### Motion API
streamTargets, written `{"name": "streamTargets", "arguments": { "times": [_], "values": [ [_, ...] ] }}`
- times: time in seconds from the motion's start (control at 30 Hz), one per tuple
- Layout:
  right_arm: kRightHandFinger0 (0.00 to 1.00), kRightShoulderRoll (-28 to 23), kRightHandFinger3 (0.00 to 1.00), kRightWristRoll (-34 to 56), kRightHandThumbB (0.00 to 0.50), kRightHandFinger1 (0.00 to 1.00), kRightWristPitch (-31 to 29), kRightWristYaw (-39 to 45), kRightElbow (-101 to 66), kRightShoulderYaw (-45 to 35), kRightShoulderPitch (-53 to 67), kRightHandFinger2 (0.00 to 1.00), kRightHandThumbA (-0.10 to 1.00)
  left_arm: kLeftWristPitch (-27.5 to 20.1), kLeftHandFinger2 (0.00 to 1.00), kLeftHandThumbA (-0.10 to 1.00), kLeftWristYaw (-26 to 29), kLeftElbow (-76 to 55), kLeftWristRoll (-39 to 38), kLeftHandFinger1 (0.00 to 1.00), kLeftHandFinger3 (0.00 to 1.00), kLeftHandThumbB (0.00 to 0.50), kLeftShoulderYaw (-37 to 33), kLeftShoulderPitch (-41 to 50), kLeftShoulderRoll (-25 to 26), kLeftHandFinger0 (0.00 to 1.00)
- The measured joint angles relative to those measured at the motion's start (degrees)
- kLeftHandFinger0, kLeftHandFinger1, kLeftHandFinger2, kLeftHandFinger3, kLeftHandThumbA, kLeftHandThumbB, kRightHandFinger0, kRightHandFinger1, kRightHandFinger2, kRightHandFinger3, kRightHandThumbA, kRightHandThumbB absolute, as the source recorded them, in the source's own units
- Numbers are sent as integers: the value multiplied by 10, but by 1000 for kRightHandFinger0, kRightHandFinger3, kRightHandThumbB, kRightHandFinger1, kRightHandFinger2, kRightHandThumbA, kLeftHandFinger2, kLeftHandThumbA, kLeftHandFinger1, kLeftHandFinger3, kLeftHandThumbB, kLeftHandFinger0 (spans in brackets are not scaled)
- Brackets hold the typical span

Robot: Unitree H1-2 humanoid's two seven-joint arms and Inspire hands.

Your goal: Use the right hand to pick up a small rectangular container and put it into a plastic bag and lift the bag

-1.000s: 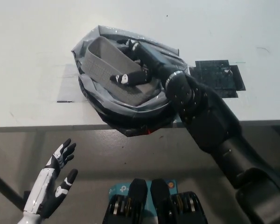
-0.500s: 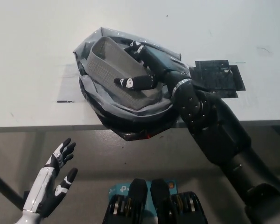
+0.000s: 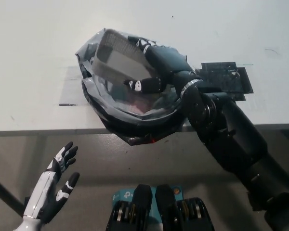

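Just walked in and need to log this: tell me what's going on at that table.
The robot's black right hand is reaching into a dark plastic bag that lies at the near edge of the white table. It is letting go of a small rectangular container, grey and tilted up inside the bag's mouth. The white left hand rests open below the table edge, holding nothing. The bag is not lifted yet.

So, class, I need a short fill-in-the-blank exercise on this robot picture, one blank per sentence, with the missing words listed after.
1. The black right hand releases a grey rectangular ____ into the plastic bag.
2. The bag lies at the table's ____ edge.
3. The white left hand hangs below the table with its fingers ____.

Missing words: container; front; apart
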Motion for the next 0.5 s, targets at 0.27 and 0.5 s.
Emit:
{"name": "streamTargets", "arguments": {
  "times": [0.27, 0.5],
  "values": [
    [1000, -11, 1000, -9, 431, 1000, 60, 73, -12, 21, -17, 1000, 659, 0, 1000, 849, 0, 0, 2, 1000, 1000, 269, 0, -8, 2, 1000],
    [1000, -14, 1000, -10, 461, 1000, 79, 112, -3, 25, -22, 1000, 823, 0, 1000, 839, 0, 0, 2, 1000, 1000, 249, 0, -11, 3, 1000]
  ]
}}
